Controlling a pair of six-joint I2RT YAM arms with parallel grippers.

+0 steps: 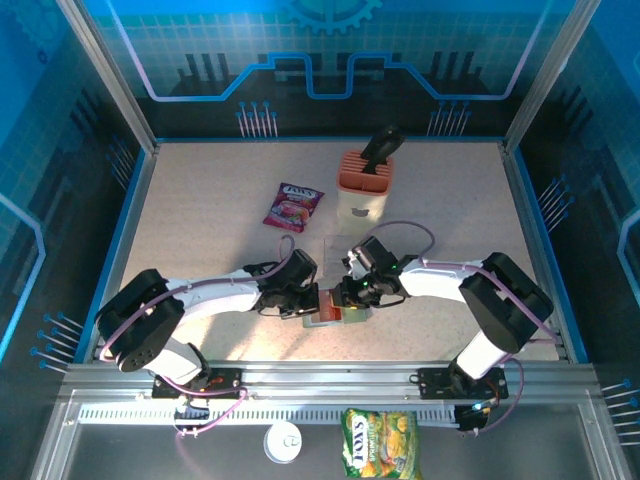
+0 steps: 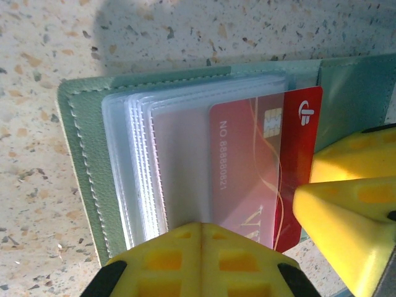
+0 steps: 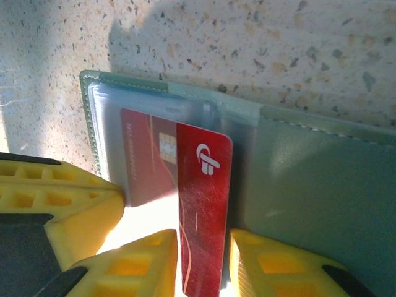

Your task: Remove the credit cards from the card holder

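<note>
The card holder (image 2: 80, 161) lies open on the table (image 2: 37, 62), between the two arms. The left claw (image 2: 201, 241) is fully closed, with its tips pressed onto the clear sleeves (image 2: 136, 173) of the holder. The right claw (image 3: 201, 263) is part open around the red credit card (image 3: 201, 185), with its exposed end between both fingers but not yet gripped. The logo end of the card projects from the sleeve. The chip and number portion lies under the clear plastic.

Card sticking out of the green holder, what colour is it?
The thin plastic card is red with a white logo, clearest in the right wrist view.
</note>
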